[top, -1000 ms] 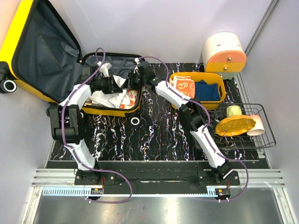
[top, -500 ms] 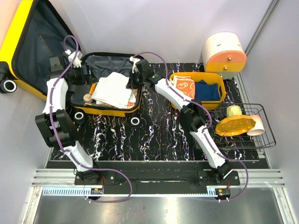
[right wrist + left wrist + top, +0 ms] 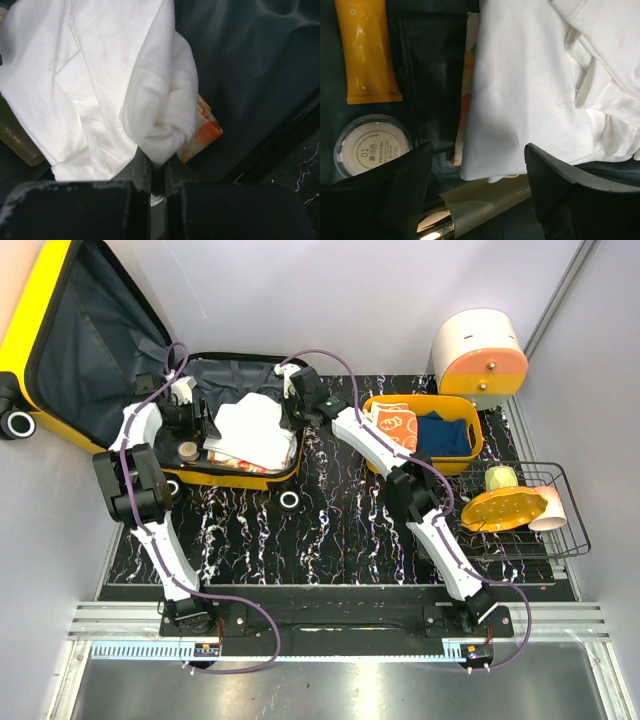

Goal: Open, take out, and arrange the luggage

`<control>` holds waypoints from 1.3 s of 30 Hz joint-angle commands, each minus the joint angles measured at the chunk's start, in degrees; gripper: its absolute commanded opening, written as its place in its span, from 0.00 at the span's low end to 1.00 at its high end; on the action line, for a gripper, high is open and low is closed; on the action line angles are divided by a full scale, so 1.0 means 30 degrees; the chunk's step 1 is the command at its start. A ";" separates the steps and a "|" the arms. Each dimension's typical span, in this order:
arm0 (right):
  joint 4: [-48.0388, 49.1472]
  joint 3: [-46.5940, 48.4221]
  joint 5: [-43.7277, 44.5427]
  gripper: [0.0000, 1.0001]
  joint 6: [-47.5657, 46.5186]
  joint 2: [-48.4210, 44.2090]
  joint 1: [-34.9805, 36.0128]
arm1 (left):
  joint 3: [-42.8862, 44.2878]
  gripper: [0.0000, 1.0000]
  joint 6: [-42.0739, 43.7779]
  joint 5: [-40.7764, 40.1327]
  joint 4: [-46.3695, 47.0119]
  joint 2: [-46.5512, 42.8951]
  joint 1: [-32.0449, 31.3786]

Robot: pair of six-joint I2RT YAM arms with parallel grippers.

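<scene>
The yellow luggage (image 3: 88,350) lies open at the table's far left, and the white garment (image 3: 255,430) in its lower shell stretches crosswise between the claws. The right gripper (image 3: 152,170) is pinched tight on a fold at its right edge; the left gripper (image 3: 477,162), jaws apart, hovers over its left hem. Most of what lies beneath the cloth is hidden; an orange tube (image 3: 367,50) and a round compact (image 3: 372,150) lie beside it.

Bright, even overhead view; wrist views dimmer (foregrounds blurred).
</scene>
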 commanded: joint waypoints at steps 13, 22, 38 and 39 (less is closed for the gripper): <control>0.0986 0.0933 0.0512 0.00 -0.0317 -0.0080 0.0006 | -0.0775 0.71 -0.0523 0.0500 0.0763 0.0269 -0.2043; 0.1103 0.0962 0.0336 0.00 -0.0259 -0.0109 0.0006 | -0.0688 0.69 -0.0290 -0.0587 0.0679 0.0239 -0.2336; 0.3268 0.0757 -0.1890 0.00 0.0796 -0.1483 0.0006 | -0.0834 0.00 -0.0641 0.0265 0.0735 -0.2860 -0.2746; 0.3416 0.0757 -0.1949 0.00 0.0796 -0.1631 0.0006 | -0.0689 0.00 -0.0641 0.0235 0.0735 -0.3185 -0.2746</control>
